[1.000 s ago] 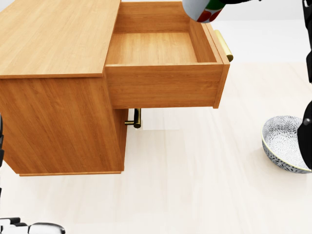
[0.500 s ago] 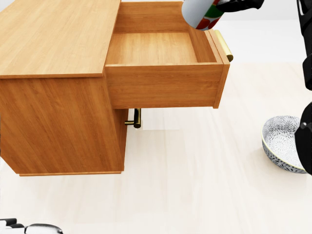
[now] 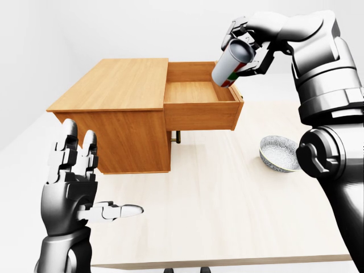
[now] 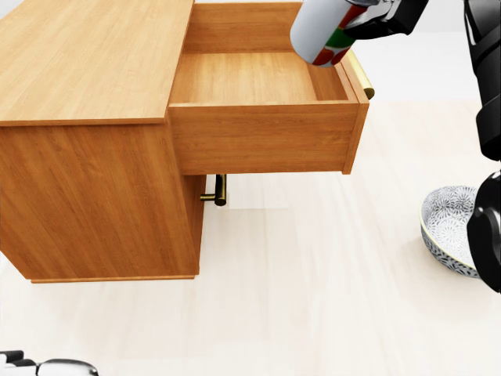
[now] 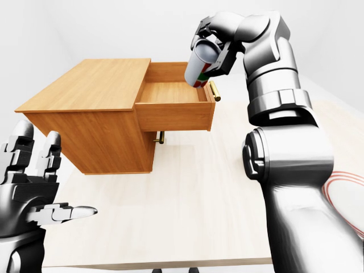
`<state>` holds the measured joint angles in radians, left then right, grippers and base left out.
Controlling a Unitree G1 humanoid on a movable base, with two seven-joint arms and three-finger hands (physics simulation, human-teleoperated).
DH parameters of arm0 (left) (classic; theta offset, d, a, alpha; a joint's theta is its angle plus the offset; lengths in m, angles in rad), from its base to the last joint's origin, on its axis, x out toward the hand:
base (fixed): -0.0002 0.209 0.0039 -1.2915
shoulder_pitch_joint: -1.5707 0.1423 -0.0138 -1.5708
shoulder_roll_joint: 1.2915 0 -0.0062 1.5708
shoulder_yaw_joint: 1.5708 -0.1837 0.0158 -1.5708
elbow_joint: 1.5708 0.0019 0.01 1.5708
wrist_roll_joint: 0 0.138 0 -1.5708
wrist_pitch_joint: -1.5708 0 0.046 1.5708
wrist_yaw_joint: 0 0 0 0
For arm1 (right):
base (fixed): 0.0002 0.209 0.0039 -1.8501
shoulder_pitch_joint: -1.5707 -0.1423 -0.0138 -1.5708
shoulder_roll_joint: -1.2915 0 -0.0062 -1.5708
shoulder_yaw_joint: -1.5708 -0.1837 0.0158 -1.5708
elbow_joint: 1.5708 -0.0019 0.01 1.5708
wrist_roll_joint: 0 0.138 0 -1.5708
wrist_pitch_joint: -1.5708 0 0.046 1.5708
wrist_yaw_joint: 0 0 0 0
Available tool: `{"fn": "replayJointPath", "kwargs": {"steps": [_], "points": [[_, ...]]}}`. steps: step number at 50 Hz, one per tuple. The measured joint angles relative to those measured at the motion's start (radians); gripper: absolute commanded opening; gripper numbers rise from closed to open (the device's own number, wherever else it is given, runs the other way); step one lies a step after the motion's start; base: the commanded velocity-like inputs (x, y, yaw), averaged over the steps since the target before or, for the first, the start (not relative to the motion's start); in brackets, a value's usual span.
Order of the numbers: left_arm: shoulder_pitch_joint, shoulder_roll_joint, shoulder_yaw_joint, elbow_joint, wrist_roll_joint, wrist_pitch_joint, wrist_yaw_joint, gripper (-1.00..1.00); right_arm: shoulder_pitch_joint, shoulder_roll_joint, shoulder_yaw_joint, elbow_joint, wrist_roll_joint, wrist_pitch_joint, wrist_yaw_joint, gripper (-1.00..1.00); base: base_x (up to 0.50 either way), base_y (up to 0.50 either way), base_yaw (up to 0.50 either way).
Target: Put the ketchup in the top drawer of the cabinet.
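- Above the right end of the pulled-out top drawer: ketchup bottle, white with red and green on its label, tilted, lower end dipping toward the drawer's right wall, not resting on anything.
- Around that bottle: right hand, fingers closed on its body, arm reaching in from the right of the left-eye view.
- Inside the drawer: bare wooden floor, nothing lying in it as far as visible.
- On the drawer's outer face, at the right in the head view: brass handle, just beside the bottle's lower end.
- Left of the drawer: cabinet, light wood, flat top bare.
- Under the drawer: second brass handle on a lower, shut front.
- Beneath everything: pale wooden table, carrying cabinet and bowl.
- Right of the cabinet, well apart from it: patterned bowl, upright, partly hidden by the right arm in the head view.
- At the lower left of the left-eye view: left hand, fingers spread wide, thumb pointing right, gripping nothing, well away from the cabinet.
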<state>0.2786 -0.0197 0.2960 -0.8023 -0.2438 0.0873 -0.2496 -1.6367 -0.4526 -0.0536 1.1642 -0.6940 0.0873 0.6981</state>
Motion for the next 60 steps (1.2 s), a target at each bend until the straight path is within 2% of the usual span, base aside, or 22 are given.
{"fn": "replayJointPath", "kwargs": {"steps": [60], "points": [[0.008,-0.006,0.015,-0.023,-0.012,0.0,-0.009,1.0,0.06,0.003,-0.011,-0.017,0.005,0.0,0.0,-1.0,0.0,0.0,0.0]]}}
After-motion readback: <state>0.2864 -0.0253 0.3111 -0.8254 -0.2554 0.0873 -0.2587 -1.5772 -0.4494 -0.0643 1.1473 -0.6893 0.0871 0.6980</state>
